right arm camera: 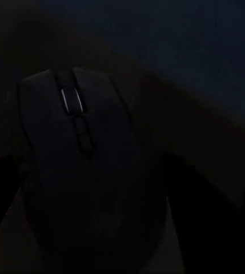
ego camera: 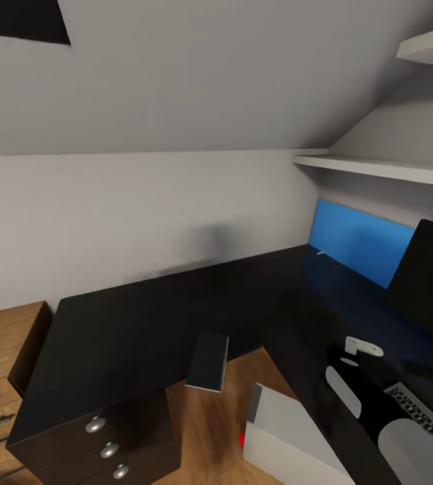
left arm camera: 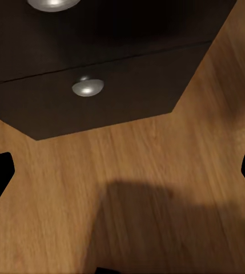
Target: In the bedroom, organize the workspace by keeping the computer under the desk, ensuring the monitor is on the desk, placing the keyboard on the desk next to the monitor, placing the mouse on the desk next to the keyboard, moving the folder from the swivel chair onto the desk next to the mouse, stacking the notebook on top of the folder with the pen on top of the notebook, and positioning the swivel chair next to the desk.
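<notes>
Right gripper [right arm camera: 93,188] sits over the small black dome-shaped mouse [right arm camera: 85,154]; too dark to tell whether the fingers pinch it or just straddle it. Judging by the head view, it's over the glossy black L-shaped desk [ego camera: 142,316], near the silver-grey keyboard [ego camera: 426,414].

Step as I read it: seat the mouse next to the keyboard. Lower flat, release only on contact, keep off the keys.

Left gripper [left arm camera: 122,171] spread, empty, over the wooden floor [left arm camera: 156,171].

Count: one mouse, one keyboard, one wide black monitor [ego camera: 428,283], one blue panel [ego camera: 357,241] against the wall, one pale grey computer tower [ego camera: 290,438], three drawer knobs.
</notes>
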`<state>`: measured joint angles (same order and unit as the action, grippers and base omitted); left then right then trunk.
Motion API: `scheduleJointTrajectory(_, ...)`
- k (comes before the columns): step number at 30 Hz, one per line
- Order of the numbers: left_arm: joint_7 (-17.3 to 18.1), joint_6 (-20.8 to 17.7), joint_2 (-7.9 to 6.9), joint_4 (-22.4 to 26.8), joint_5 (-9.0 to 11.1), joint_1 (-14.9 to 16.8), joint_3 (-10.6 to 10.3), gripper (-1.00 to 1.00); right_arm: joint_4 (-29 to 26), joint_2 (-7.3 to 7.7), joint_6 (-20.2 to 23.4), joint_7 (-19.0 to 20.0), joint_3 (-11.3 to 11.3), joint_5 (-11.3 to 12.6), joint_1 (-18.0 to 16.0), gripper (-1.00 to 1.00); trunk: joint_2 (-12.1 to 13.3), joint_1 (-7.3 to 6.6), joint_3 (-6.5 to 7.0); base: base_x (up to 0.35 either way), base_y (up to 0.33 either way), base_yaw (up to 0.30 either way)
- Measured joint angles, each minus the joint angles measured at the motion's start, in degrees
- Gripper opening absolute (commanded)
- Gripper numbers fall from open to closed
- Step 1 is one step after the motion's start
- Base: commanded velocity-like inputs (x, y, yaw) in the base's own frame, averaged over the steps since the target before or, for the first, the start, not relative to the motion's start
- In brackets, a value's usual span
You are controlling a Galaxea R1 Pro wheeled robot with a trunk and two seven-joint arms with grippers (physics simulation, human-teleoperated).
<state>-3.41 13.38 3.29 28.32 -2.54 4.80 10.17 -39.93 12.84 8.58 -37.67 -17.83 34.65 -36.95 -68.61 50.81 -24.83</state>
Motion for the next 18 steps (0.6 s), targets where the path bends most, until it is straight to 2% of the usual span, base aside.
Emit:
scheduleJointTrajectory(9,0.1,0.0,0.11,0.5,0.4,0.0,0.1,1.00,8.9,-0.01,-2.4,4.5,0.2,0.1,-3.6,-1.00,0.0,0.01,0.00,0.017,0.000,0.000)
scheduleJointTrajectory(18,0.0,0.1,0.24,0.4,0.3,0.0,0.1,1.00,10.6,-0.01,-3.4,5.2,0.2,0.2,-4.2,-1.00,0.0,0.01,0.00,0.000,0.000,0.000)
